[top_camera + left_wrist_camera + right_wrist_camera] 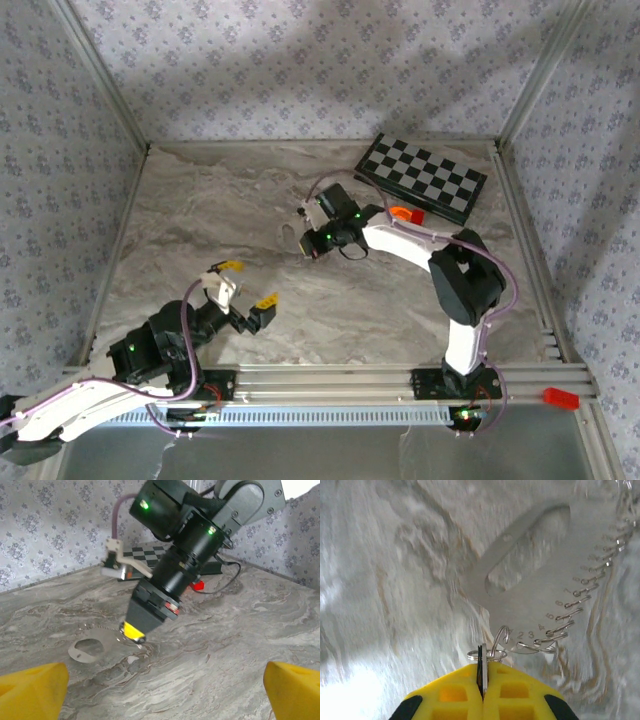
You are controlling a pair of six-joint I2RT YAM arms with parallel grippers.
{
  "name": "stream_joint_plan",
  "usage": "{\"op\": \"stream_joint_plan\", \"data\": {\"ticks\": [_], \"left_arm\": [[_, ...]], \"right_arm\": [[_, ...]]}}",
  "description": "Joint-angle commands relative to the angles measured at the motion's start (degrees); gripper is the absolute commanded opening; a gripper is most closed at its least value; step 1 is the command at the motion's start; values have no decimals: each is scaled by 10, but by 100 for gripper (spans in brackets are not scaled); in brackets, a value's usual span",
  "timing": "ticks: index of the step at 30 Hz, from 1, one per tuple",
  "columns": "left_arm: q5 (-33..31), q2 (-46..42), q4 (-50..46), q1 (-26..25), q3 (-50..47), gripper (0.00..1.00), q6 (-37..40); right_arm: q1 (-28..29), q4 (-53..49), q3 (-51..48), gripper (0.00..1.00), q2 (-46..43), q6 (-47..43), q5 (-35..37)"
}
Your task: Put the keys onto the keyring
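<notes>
A marbled table stands inside patterned walls, with a folded chessboard at the far right and a small orange piece just near of it. A red piece sits on the near rail at the right. The right gripper reaches down to the table's middle, and from the left wrist its dark body and wrist hide much of the chessboard. A flat metal plate lies between the two grippers. The left gripper hangs over the near left of the table, its yellow fingers spread wide with nothing between them, pointed at the right one. The only writing readable is a row of digits on the flat metal plate, running 2 up to 7 along its curved edge, one beside each small wire hook. The plate is dull silver with a long oval slot, and it lies flat on the table just left of the right gripper's tips. In the left wrist view it shows just left of them. The right gripper has its yellow fingers pressed together on a thin metal blade seen edge-on; I cannot tell whether it is a key. A small wire ring sits at the blade's tip, touching the plate's near edge by the lowest digits.
</notes>
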Motion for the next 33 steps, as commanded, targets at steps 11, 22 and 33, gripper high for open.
{"op": "stream_joint_plan", "data": {"ticks": [11, 22, 33], "left_arm": [[-11, -23, -2, -1, -3, 99, -2], [-22, -11, 18, -1, 1, 99, -2], [-29, -5, 23, -1, 1, 99, -4]], "right_arm": [[26, 35, -155, 0, -39, 63, -30], [48, 82, -255, 4, -67, 100, -16], [54, 66, -286, 12, -94, 95, 2]]}}
